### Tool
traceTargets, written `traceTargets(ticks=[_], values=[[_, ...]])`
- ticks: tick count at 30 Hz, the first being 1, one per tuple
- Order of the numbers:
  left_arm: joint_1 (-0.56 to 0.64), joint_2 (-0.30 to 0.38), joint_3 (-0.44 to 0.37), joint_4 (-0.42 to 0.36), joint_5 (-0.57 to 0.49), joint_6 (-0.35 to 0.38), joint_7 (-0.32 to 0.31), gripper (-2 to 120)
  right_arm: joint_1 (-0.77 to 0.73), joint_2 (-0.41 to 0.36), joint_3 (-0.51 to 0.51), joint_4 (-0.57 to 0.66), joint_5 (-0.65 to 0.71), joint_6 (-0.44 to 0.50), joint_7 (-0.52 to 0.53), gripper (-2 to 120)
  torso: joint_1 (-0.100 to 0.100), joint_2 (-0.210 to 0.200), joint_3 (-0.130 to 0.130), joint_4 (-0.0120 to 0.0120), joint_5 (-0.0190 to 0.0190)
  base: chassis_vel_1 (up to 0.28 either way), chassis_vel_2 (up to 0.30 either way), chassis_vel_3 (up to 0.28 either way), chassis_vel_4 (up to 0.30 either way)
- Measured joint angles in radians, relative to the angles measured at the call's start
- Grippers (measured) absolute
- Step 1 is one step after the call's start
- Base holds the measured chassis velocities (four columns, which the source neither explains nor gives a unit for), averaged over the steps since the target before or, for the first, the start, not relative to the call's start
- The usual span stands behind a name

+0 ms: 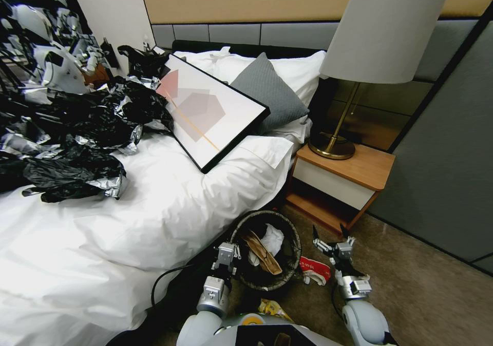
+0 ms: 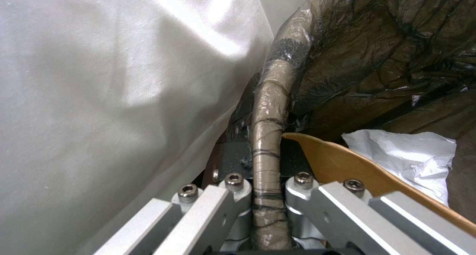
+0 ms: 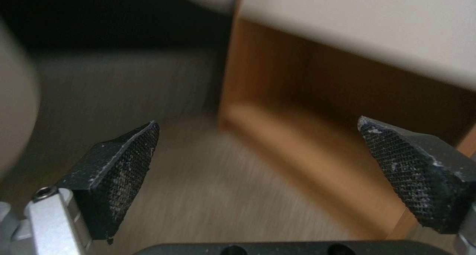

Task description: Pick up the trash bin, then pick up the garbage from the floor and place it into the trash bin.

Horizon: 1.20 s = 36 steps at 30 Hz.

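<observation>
The left hand [image 1: 226, 256] clamps the 9 o'clock rim of the round black-lined trash bin [image 1: 292, 243]. The right hand [image 1: 331, 237] hangs wide open at the bin's 3 o'clock, above a red-and-white wrapper [image 1: 314, 270].

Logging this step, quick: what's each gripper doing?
Left gripper: shut on the trash bin rim.
Right gripper: open, empty.

The trash bin [image 1: 287, 279] is gripped at its rim by the left gripper [image 1: 226, 256]; the right gripper [image 1: 331, 238] is held open beside a red-and-white wrapper [image 1: 314, 270].

Bedroom, prob. hotel: made bed [image 1: 154, 217] w/ pillows [image 1: 287, 76], padded headboard [image 1: 246, 33], nightstand [image 1: 341, 179] w/ lamp [image 1: 382, 33].
</observation>
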Motion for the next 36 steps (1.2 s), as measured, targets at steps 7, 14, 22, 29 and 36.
traceTargets(ticks=[7, 14, 22, 29, 36], values=[[-0.005, 0.005, 0.009, 0.002, 0.0, -0.001, 0.0, 1, 0.036, -0.06, 0.003, -0.164, -0.067, 0.004, -0.113, 100, 0.0, 0.0, 0.0, 0.0002, -0.0001, 0.0, 0.0, 0.0, 0.0], [-0.005, 0.006, 0.009, 0.0, 0.002, -0.001, 0.001, 1, 0.055, -0.065, 0.005, -0.239, -0.11, 0.017, -0.2, 100, 0.0, 0.0, 0.0, 0.0, -0.0002, 0.0, 0.0, 0.0, 0.0], [-0.004, 0.006, 0.009, 0.0, 0.004, -0.001, 0.001, 1, 0.071, -0.087, 0.036, -0.252, -0.171, 0.003, -0.332, 100, 0.0, 0.0, 0.0, 0.0, -0.0003, 0.0, 0.0, 0.0, 0.0], [-0.004, 0.005, 0.009, -0.001, 0.005, -0.001, 0.001, 1, 0.122, -0.104, 0.068, -0.29, -0.245, 0.003, -0.443, 100, 0.0, 0.0, 0.0, 0.0001, -0.0003, 0.0, 0.0, 0.0, 0.0], [-0.003, 0.005, 0.009, -0.001, 0.008, -0.001, 0.001, 1, 0.184, -0.111, 0.071, -0.333, -0.356, -0.002, -0.472, 100, 0.0, 0.0, 0.0, 0.0002, -0.0002, 0.0, 0.0, 0.0, 0.0]])
